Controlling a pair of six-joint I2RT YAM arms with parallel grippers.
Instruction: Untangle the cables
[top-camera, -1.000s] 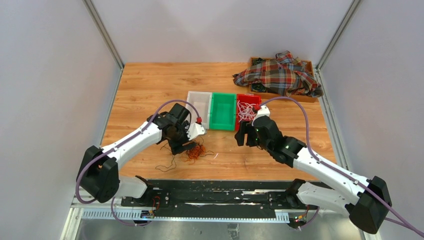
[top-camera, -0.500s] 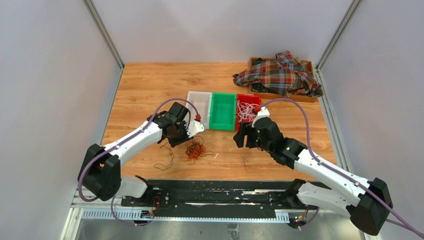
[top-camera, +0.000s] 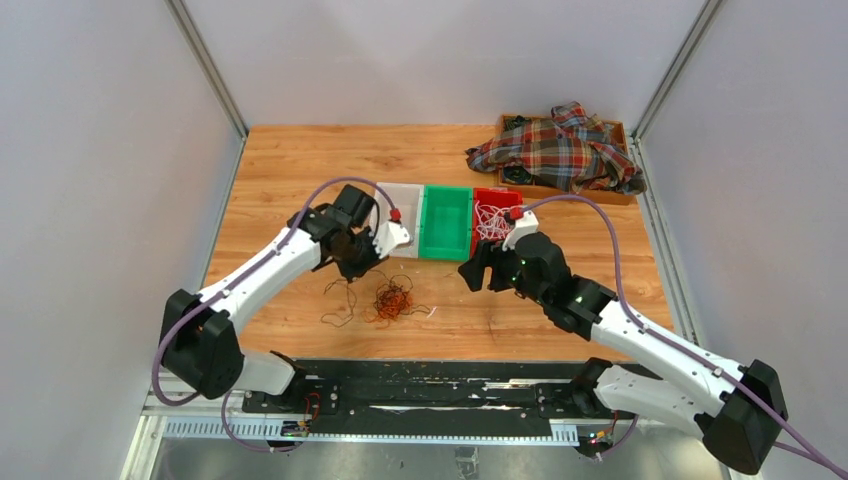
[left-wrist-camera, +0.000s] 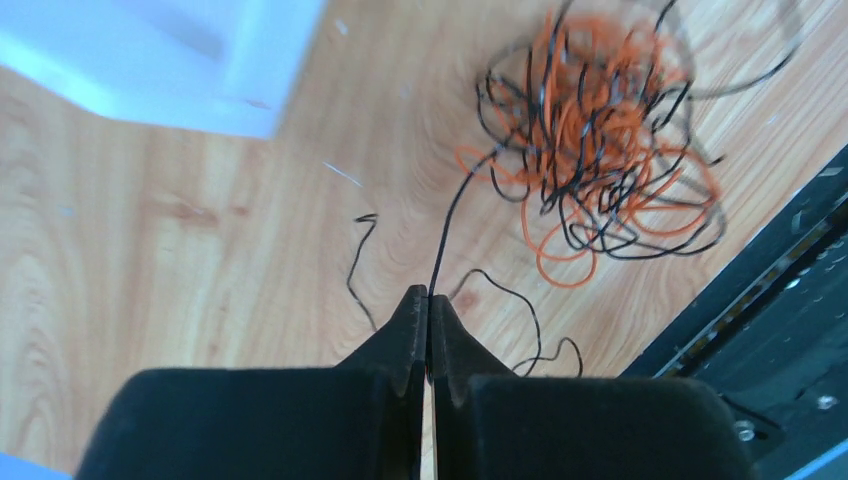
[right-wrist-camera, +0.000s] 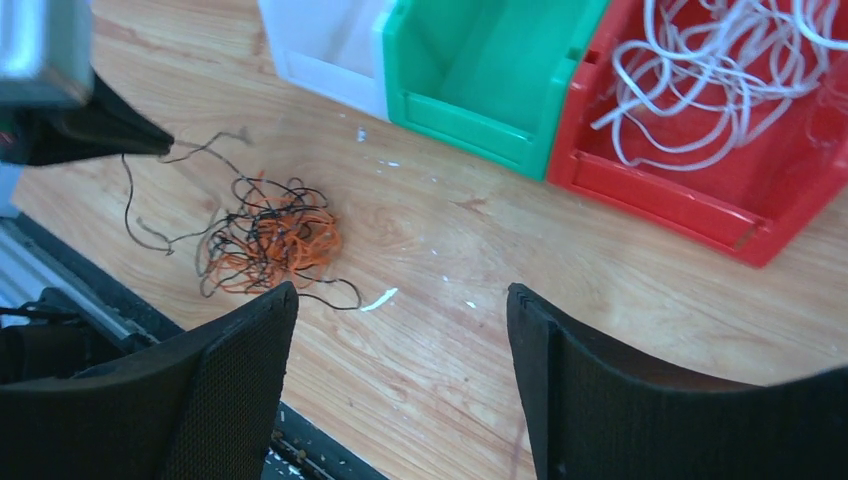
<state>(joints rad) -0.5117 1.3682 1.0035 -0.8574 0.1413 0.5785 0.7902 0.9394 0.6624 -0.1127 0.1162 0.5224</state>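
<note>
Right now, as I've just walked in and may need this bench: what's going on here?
The left gripper is shut on a black wire that leads into the orange-and-black tangle lying on the table. The right gripper hangs open nearby, holding nothing. White wires lie in the red bin.

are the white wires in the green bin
No, the white wires lie in the red bin; the green bin beside it shows none.
</note>
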